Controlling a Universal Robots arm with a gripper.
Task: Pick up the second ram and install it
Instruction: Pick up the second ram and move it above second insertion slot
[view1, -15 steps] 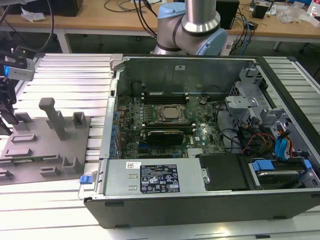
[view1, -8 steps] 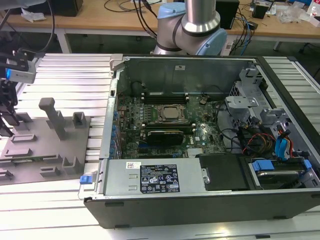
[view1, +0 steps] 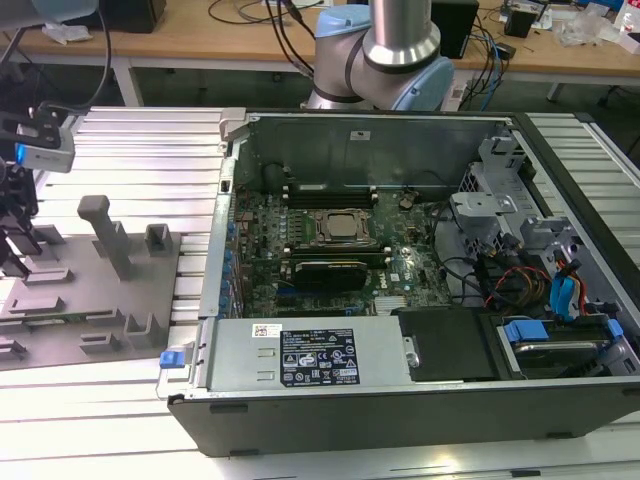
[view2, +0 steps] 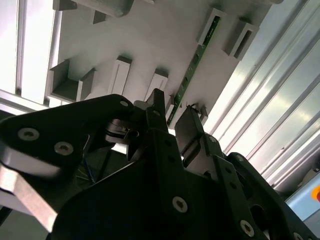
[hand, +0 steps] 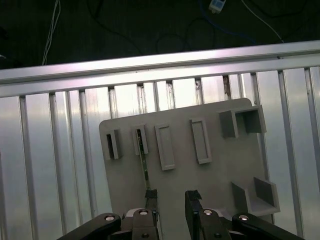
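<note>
So we've got the gripper hanging over the grey fixture plate, fingers spread apart and holding nothing. The second ram stands on edge on that plate, far end tucked into a slotted block. Its near end runs right up to one fingertip; whether they touch, we can't tell.

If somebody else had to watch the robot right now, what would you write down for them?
Gripper: open, holding nothing, over the grey holder plate.
Ram stick: standing on edge in the plate's slots, its near end by one gripper finger; contact unclear.
Computer case: open, at the exterior view's right.
Done: stick not yet gripped.
Left: picking it up and installing it.
</note>
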